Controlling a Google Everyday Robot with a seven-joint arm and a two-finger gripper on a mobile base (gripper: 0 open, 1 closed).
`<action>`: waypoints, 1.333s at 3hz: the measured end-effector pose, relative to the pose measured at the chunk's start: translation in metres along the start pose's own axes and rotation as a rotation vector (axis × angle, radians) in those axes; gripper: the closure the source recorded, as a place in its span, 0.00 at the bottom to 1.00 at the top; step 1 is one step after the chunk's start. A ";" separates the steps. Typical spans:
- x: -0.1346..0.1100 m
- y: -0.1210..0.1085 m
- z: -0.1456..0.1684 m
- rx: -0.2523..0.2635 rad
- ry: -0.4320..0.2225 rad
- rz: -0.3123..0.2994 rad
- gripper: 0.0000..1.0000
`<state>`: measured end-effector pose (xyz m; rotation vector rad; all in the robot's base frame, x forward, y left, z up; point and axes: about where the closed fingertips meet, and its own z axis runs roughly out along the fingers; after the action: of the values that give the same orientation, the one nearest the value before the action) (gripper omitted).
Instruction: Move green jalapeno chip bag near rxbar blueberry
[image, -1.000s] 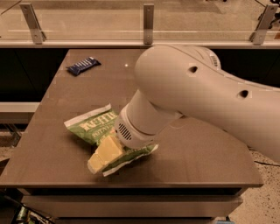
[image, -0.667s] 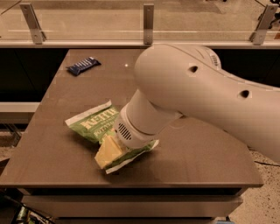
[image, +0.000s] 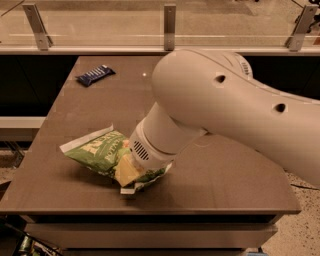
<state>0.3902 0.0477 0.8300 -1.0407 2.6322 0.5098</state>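
The green jalapeno chip bag (image: 100, 152) lies crinkled near the table's front left, its white end pointing left. My gripper (image: 129, 171) is at the bag's right half, at the end of the big white arm (image: 225, 110). One yellowish finger (image: 125, 172) presses into the foil and the bag is pinched around it. The other finger is hidden by the wrist. The rxbar blueberry (image: 95, 75), a small dark blue wrapper, lies at the table's far left corner, well apart from the bag.
The brown table (image: 225, 185) has its front edge just below the bag. A glass barrier with metal posts (image: 170, 20) runs along the far side. The white arm covers much of the table's right half.
The bag has shifted a little to the left together with my gripper, and its left end has turned slightly. The rxbar has not moved.
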 end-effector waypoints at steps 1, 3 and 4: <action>0.000 0.001 -0.001 0.002 -0.001 -0.002 1.00; -0.009 0.000 -0.010 0.030 0.006 -0.016 1.00; -0.023 -0.008 -0.026 0.060 0.023 -0.035 1.00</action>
<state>0.4093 0.0452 0.8605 -1.0792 2.6269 0.4113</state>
